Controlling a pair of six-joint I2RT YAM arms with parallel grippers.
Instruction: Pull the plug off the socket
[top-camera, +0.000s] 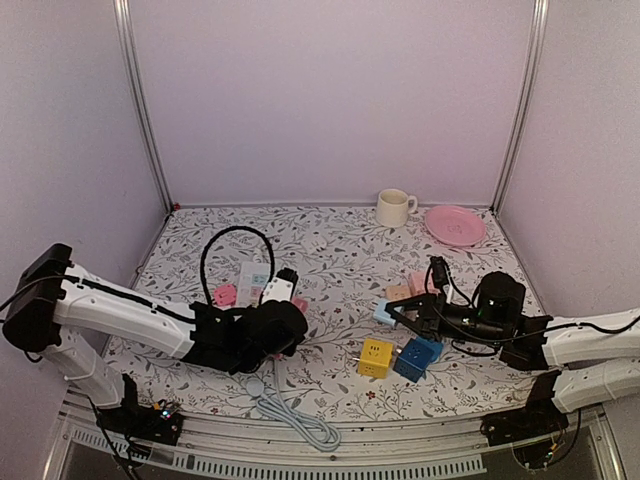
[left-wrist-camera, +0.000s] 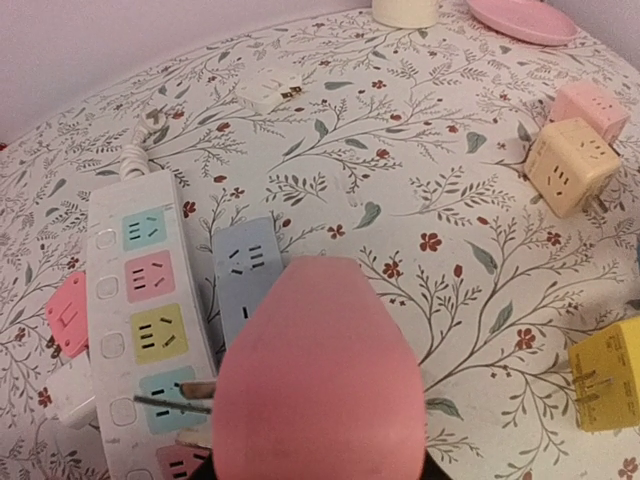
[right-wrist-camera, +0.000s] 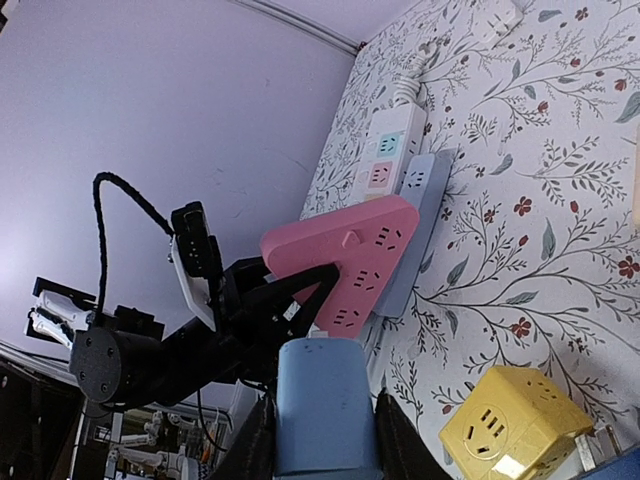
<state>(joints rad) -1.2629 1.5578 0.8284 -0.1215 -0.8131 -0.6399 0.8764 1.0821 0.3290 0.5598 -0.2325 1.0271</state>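
Pink plug (left-wrist-camera: 315, 375) between left fingers (right-wrist-camera: 300, 286)

Power strips, three: white strip (left-wrist-camera: 150, 300), grey-blue strip (left-wrist-camera: 245, 270), pink strip (right-wrist-camera: 350, 260)
Cube adapters, five: yellow cube (top-camera: 375, 357), dark blue cube (top-camera: 418, 358), pale blue cube (right-wrist-camera: 325, 405), pink cube (left-wrist-camera: 590, 105), beige cube (left-wrist-camera: 570, 165)
Flat pink adapter (left-wrist-camera: 70, 315), left: one
Small white plugs (left-wrist-camera: 270, 90): two
Mug (top-camera: 395, 207), far right: one
Pink plate (top-camera: 455, 225), far right: one
Grey cable (top-camera: 290, 410), near edge: one
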